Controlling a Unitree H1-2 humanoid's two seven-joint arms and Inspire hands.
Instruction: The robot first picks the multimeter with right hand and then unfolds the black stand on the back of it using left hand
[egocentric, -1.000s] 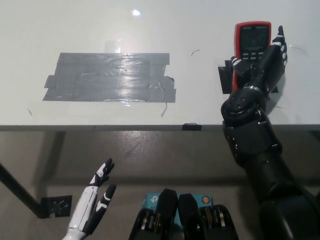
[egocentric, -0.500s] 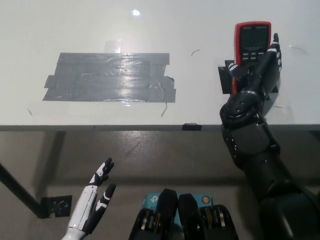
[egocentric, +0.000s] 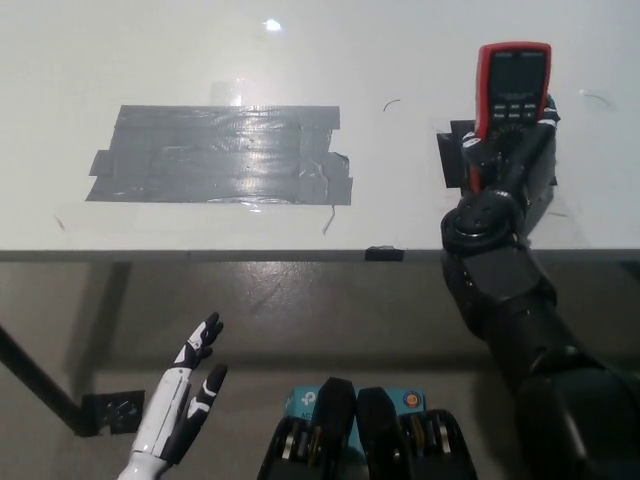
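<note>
Two hands are in view, and we record them separately. Our black right hand is up on the white table, wrapped around the lower body of the red-cased multimeter. We hold the multimeter with its dark screen and button rows facing the camera, its top end pointing away from us beyond the hand. We see a thumb on the meter's left edge and fingertips on its right edge, so the hand is clamped on it. Just beneath and to either side of this hand lies a black patch on the table surface; we cannot tell what it is. Well off to the left of the right hand, grey duct tape is stuck flat on the table in overlapping strips. Our white left hand rests below the table edge, fingers spread and holding nothing.
</note>
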